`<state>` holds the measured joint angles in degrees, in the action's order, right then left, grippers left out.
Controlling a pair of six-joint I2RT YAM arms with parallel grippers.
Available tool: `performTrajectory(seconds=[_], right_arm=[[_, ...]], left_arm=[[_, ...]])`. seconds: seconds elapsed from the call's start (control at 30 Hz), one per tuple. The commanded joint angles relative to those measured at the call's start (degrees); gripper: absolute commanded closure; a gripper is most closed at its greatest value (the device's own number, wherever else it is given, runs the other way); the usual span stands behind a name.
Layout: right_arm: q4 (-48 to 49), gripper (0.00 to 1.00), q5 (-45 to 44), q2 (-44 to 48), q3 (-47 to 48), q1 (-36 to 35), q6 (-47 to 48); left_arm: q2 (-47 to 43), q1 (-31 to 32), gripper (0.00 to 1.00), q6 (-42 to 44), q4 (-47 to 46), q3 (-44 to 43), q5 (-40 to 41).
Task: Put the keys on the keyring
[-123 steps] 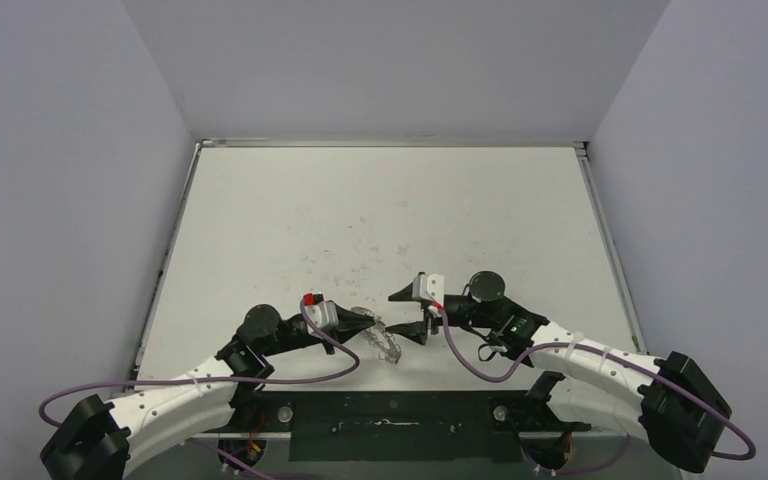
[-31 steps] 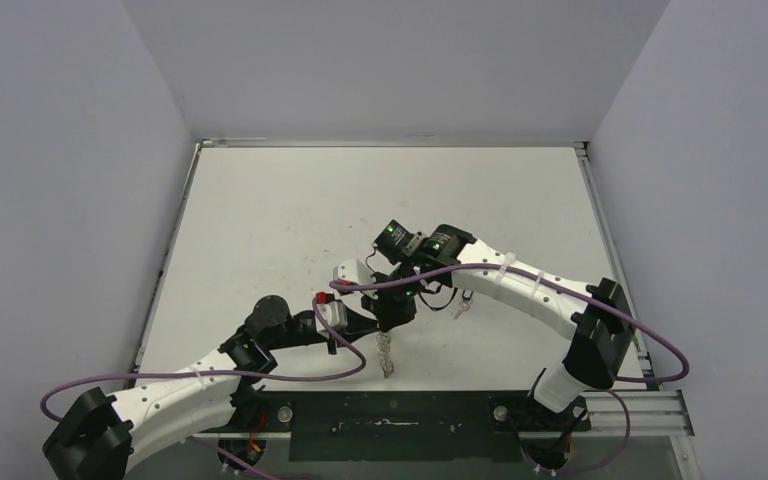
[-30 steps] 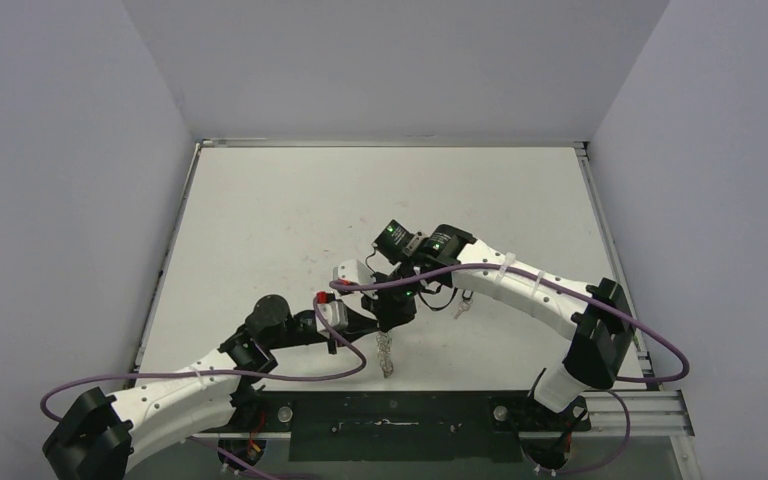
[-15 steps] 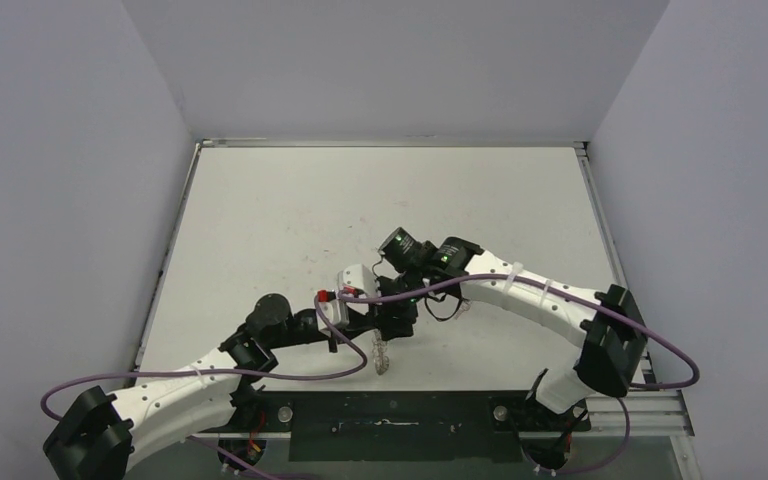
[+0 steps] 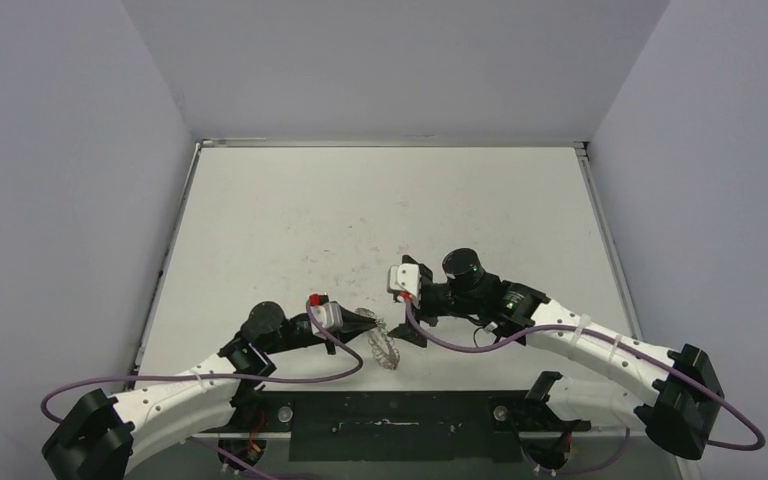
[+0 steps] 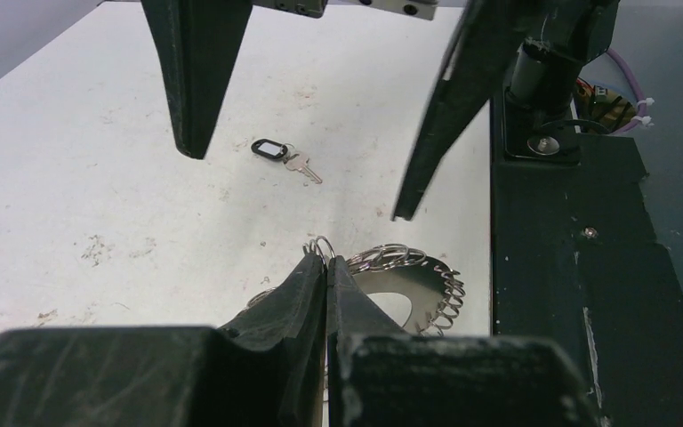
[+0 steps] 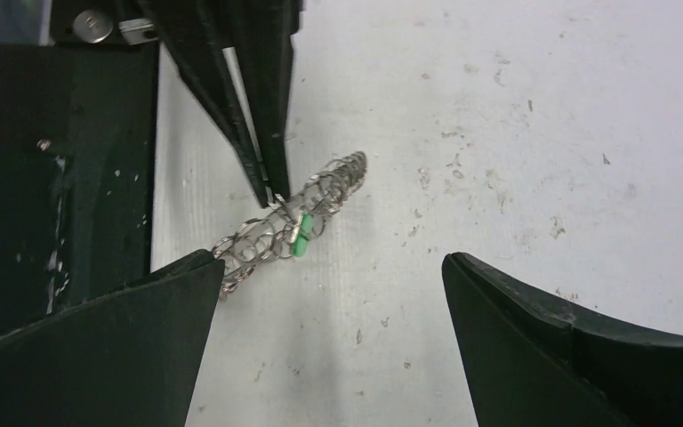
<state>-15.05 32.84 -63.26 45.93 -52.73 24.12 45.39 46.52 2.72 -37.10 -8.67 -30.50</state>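
- The left pincer [image 6: 326, 260] is clenched on a rim loop of the keyring [image 6: 400, 260].
- The right pincer [image 7: 333, 258] is released, hovering over the keyring.
- The black-tagged key [image 6: 280, 153] lies on the counter [image 6: 98, 196] beyond the keyring, nearer the right arm.

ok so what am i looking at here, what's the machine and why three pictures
Two robot arms are bolted to a white table. The wide picture looks down from above and behind them; the other two come from a camera on each wrist, showing its own fingers. The left gripper is shut on the keyring, a metal ring fringed with wire loops, a green tag among them. The right gripper is open close by, holding nothing. A small key with a black tag lies loose on the table.
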Motion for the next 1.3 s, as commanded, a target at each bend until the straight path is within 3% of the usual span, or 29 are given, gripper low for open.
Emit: performTrajectory(seconds=[0.0, 0.13, 0.43, 0.53, 0.63, 0.73, 1.27], right_arm=[[20.9, 0.0, 2.8, 2.7, -4.8, 4.8, -9.9], [26.0, 0.0, 4.4, 2.4, -6.3, 7.8, -16.5], [31.4, 0.03, 7.3, 4.3, -11.2, 8.0, -14.0], [33.8, 0.15, 10.0, 3.8, -13.0, 8.0, -12.6], [37.1, 0.36, 14.5, 2.7, -14.7, 8.0, -10.5], [39.8, 0.46, 17.4, 1.1, -15.8, 7.9, -9.1], [40.4, 0.67, 25.1, -6.0, -13.1, 6.7, -6.4]], left_arm=[[-1.2, 0.1, 1.0, -1.0, -5.6, -0.2, -1.0], [-1.7, 0.2, 1.0, -1.3, -5.6, 0.2, -1.2], [-3.0, 0.2, 1.0, -1.5, -5.6, 0.7, -1.2], [-3.1, 0.1, 1.0, -1.6, -5.6, 0.7, -1.1], [-3.3, 0.1, 1.0, -1.5, -5.4, 0.7, -1.1], [-3.4, 0.2, 1.0, -1.5, -5.2, 0.6, -1.1], [-4.6, 0.2, 1.0, -1.4, -3.9, 0.3, -1.0]])
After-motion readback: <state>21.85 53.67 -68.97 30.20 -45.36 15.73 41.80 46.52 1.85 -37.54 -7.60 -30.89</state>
